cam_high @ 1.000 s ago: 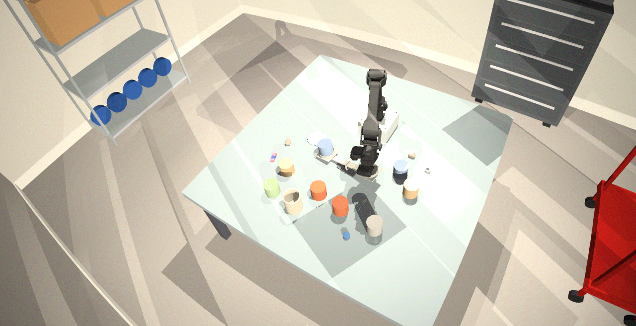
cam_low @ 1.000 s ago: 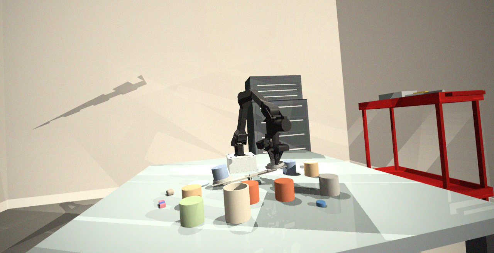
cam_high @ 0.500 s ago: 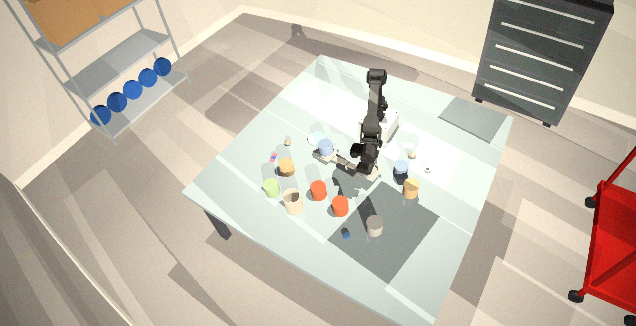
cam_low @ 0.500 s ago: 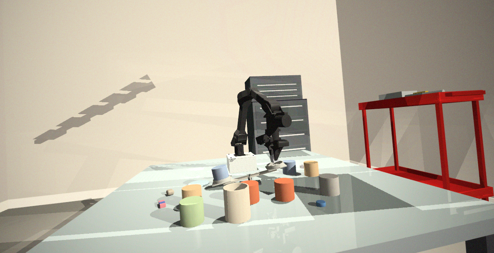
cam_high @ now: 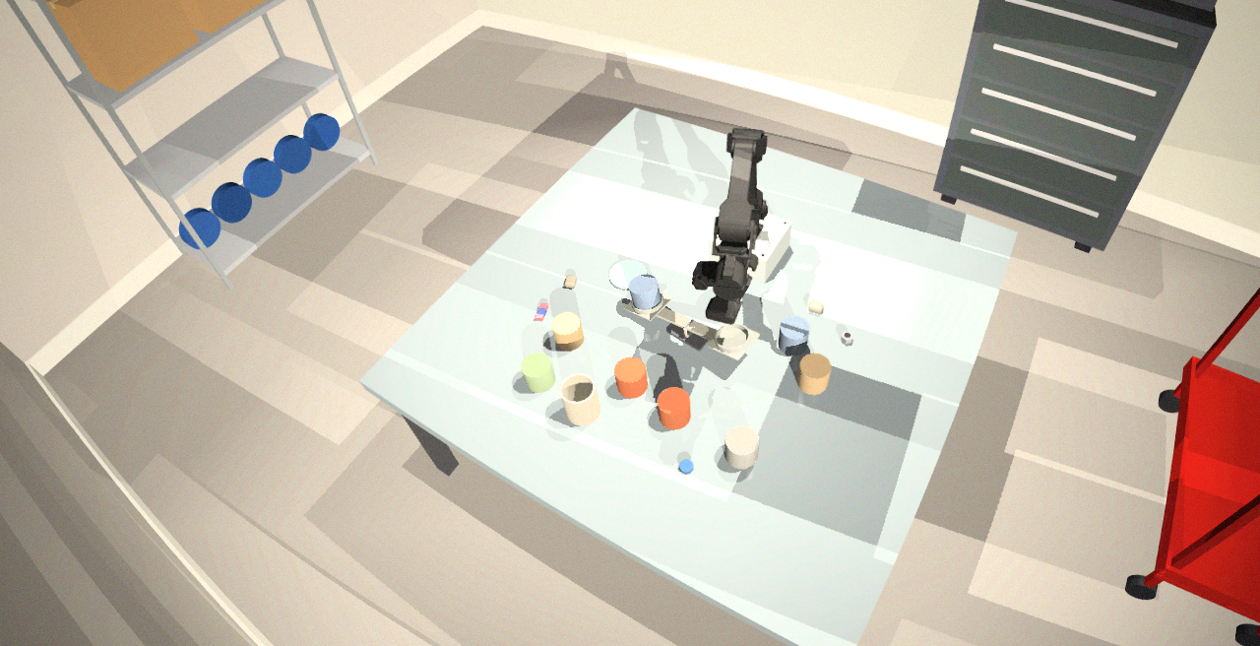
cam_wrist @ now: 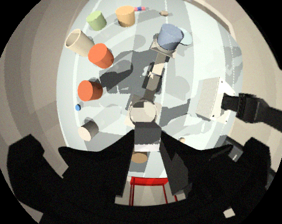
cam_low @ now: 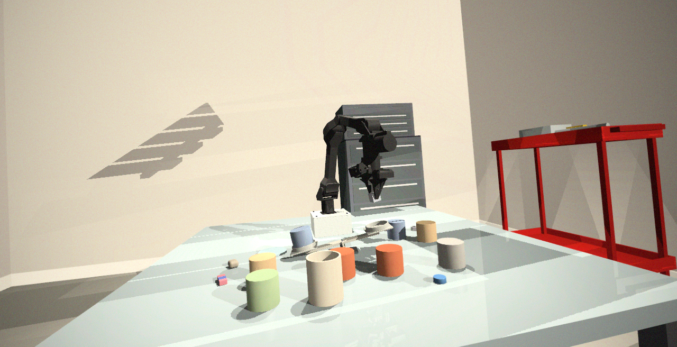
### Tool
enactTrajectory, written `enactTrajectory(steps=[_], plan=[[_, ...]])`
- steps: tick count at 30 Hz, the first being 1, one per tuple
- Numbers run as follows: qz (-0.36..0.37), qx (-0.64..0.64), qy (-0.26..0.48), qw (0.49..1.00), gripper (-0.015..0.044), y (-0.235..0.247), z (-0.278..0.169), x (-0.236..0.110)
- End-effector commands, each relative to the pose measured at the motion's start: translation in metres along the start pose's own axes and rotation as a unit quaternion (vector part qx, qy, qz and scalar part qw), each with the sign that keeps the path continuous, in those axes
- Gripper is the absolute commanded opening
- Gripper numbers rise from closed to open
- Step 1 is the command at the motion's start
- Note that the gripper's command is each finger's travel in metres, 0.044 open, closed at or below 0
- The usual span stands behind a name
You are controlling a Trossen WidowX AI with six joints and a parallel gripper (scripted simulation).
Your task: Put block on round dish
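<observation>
Block [cam_wrist: 147, 134] (grey) in gripper [cam_low: 376, 197]

The gripper [cam_low: 376, 197] hangs in open air, shut on the block [cam_wrist: 147, 134], well above the balance's empty pan [cam_low: 377, 225]. Toward the dish [cam_high: 627, 272], the standing cup [cam_low: 301, 237] blocks a low path. The white base [cam_low: 331, 222] stands close behind.

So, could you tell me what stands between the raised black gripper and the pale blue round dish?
The blue-grey cup on the lowered end of the balance, right beside the dish; the top view shows it.
</observation>
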State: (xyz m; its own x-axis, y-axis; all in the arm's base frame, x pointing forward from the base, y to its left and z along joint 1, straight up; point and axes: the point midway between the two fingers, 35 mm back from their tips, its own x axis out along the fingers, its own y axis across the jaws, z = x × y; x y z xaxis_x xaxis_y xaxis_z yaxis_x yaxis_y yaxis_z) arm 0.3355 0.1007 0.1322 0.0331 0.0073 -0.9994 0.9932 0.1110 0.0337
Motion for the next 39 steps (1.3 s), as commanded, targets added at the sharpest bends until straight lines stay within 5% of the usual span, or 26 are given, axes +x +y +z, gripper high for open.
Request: enactTrajectory(steps=[1,20,39], plan=[[0.001,0.001,0.001,1.0,0.0,0.002,0.015,0.001],[0.011,-0.007,-0.005,1.0,0.0,-0.002,0.135,0.029],[0.004,0.013,-0.015,1.0,0.0,-0.065,0.252,0.056]])
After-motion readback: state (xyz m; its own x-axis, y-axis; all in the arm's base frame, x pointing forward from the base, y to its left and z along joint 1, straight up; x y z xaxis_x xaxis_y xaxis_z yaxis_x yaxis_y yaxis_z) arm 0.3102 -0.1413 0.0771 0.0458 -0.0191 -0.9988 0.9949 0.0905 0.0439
